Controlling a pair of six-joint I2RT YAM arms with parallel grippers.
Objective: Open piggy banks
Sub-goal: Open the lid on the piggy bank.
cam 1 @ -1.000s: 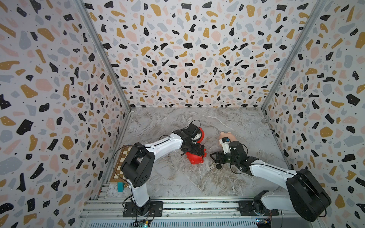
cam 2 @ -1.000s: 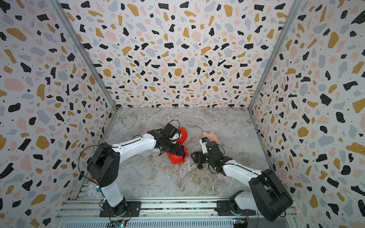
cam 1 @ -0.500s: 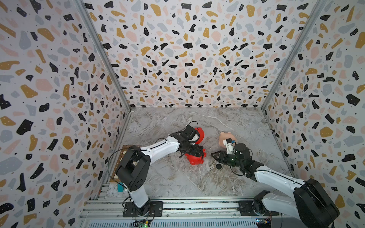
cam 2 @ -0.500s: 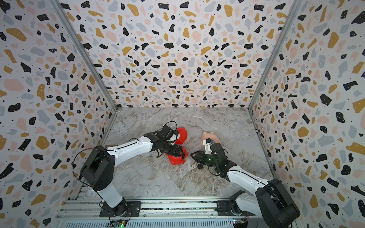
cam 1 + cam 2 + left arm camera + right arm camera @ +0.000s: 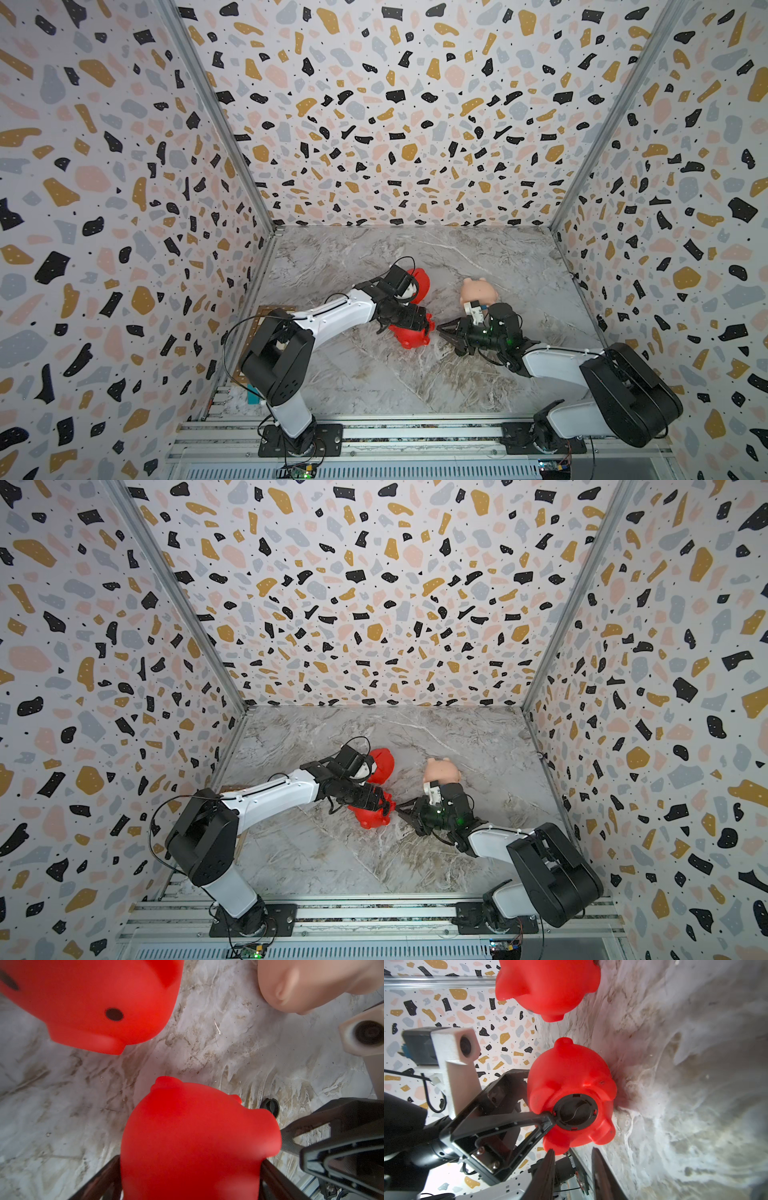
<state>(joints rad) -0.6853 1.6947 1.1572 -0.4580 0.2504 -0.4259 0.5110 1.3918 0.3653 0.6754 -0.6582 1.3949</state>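
Grey marbled tabletop (image 5: 374, 374) carrying all three pigs. Now left claw (image 5: 422, 324) clamping near red piggy bank (image 5: 409, 337), holding it tipped on side, belly facing right arm. Behind it, second red piggy bank (image 5: 419, 282) and peach piggy bank (image 5: 478, 293) sitting free. Step looking like plug removal: right claw (image 5: 441, 330) hovering at belly, jaws narrowed but apart, empty. Next move calling for pinch on round black plug (image 5: 575, 1112), then twist or pull. Smooth rounded plastic probably slipping easily.

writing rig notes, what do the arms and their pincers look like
The left arm and right arm have white shells, bulky black joint housings and thin black cables looping alongside. The left pincer and right pincer are black, with long tapering open-frame fingers. A pale blocky camera mount sits at each wrist.
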